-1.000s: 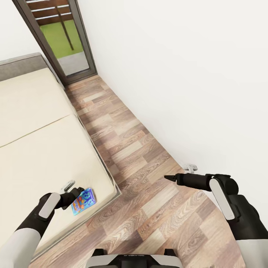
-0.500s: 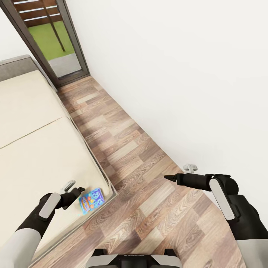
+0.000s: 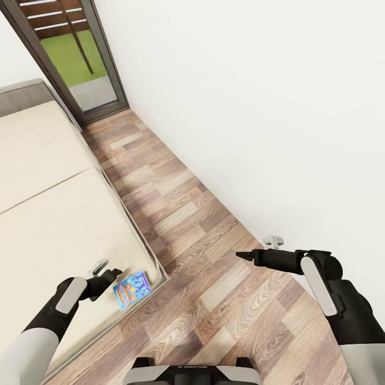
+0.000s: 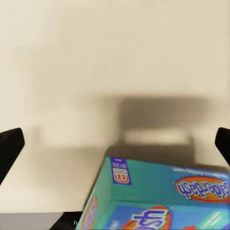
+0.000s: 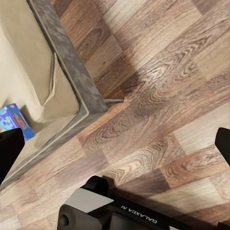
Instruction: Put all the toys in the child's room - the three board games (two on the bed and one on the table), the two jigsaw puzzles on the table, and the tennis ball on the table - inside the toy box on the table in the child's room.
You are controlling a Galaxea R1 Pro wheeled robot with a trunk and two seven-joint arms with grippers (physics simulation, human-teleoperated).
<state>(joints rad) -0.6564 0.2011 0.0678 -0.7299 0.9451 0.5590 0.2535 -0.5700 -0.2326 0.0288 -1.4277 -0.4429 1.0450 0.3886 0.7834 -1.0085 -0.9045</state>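
One board game [image 3: 131, 287], a small blue-white box with orange lettering, is seen lying flat on the cream mattress of the bed [image 3: 48, 224], close to the bed's near corner. In the head view its long axis is set on a diagonal, running from the near left up towards the corner of the bed, with one short end turned to the left gripper [image 3: 111, 274] and the other to the mattress edge. The box is placed just beyond the fingertips of that gripper. In the left wrist view the box [image 4: 163, 196] is seen between the spread dark fingers [image 4: 9, 148], which are held wide apart and are closed on nothing. The right gripper [image 3: 241, 256] is held out over the wooden floor [image 3: 203, 256], well apart from the bed; in the right wrist view its fingers stand wide at the two edges. One bed, one game box and two grippers are counted.
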